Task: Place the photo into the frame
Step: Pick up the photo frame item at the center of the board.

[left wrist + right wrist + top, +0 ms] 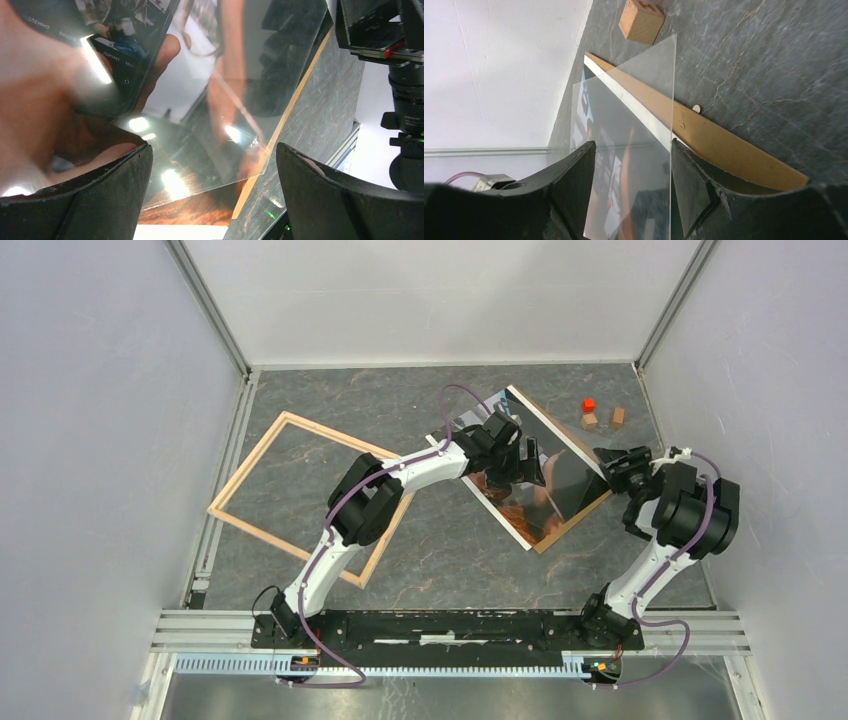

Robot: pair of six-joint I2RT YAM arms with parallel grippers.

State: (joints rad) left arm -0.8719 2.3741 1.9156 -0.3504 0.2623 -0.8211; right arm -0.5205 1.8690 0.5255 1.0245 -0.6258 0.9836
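Left wrist view shows the left gripper (214, 150) with its two fingers wide apart, hanging just above the photo (195, 212) and holding nothing. The photo lies flat under it, and a clear pane (634, 100) covers a part of the print.

From the right wrist, the right gripper (633, 150) also has its fingers apart. The corner of the pane stands in the gap between them, with its edge close to one finger, but I see no clamping on it. Under the photo a brown backing board (724, 145) sticks out, and a wooden block (641, 20) sits near its far end.

From above, the frame (250, 462) lies on the table (330, 400) at the left, wooden back side up, well apart from the photo at the right.

I judge the task is at an early stage. The photo is not in the frame and no gripper holds it. What is left is to separate the pane, grasp the photo, carry it across and lay it inside the rails.
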